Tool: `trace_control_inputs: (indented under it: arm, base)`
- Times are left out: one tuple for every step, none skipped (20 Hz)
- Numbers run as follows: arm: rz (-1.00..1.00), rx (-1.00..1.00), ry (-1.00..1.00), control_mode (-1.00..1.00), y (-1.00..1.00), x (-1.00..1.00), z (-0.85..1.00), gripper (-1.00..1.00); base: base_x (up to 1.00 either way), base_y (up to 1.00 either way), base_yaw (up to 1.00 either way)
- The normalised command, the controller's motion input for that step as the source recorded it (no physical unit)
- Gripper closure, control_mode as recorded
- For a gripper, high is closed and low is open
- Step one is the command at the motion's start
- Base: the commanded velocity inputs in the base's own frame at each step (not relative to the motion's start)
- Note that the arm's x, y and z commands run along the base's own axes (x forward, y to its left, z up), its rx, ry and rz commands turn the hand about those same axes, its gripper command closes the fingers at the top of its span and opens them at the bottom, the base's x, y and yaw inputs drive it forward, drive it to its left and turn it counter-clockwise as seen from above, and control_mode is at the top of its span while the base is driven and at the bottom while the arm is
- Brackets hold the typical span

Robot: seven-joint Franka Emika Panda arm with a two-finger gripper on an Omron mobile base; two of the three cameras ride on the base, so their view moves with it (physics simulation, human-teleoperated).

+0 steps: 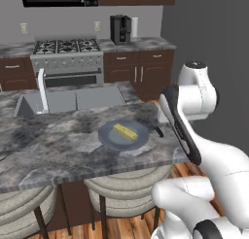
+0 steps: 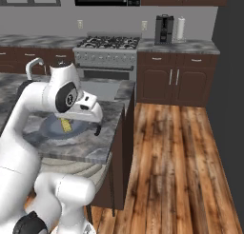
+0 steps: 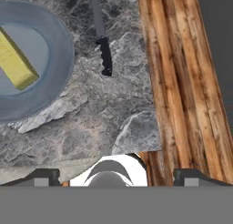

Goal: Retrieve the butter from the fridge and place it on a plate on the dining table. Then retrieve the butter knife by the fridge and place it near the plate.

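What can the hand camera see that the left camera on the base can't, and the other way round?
Hand view alone: the knife in full, grey blade and black handle, lying flat on the stone beside the plate, apart from its rim, plus the open gripper.

Left base view alone: the sink, the white faucet, the stove, the stools.

Both: the yellow butter lying on the blue-grey plate on the marbled table.

Base views flank arm, facing dining table corner; hand view looks down close; all share plate.
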Motion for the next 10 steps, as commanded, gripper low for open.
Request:
trace_control_inputs:
  arm:
    - [0.0,0.0,-0.27,-1.0,0.23,-1.0,0.0,-1.0]
    - [0.0,-0.02,-0.27,-1.0,0.27,-1.0,0.0,-1.0]
    - [0.0,-0.08,-0.29,-1.0,0.37,-1.0,0.06,-1.0]
    - [0.04,-0.09,-0.25,-1.0,0.41,-0.92,0.11,-1.0]
    - [0.11,-0.12,-0.19,-1.0,0.45,-0.57,0.18,-1.0]
    - [0.15,-0.06,-0.11,-1.0,0.34,-0.28,0.16,-1.0]
    - [0.16,-0.03,-0.06,-1.0,0.22,-0.14,0.24,-1.0]
    - [0.15,-0.05,-0.05,-1.0,0.29,-0.11,0.29,-1.0]
    - [0.17,-0.07,-0.07,-1.0,0.32,-0.09,0.36,-1.0]
    - [0.17,-0.08,-0.04,-1.0,0.36,-0.03,0.38,-1.0]
  base:
    - [0.0,0.0,0.0]
    - [0.0,0.0,0.0]
    - [0.0,0.0,0.0]
    - [0.0,0.0,0.0]
    - [0.0,0.0,0.0]
    - [0.0,0.0,0.0]
    - [0.0,0.0,0.0]
    - [0.0,0.0,0.0]
    - [0.0,0.0,0.0]
    - [0.0,0.0,0.0]
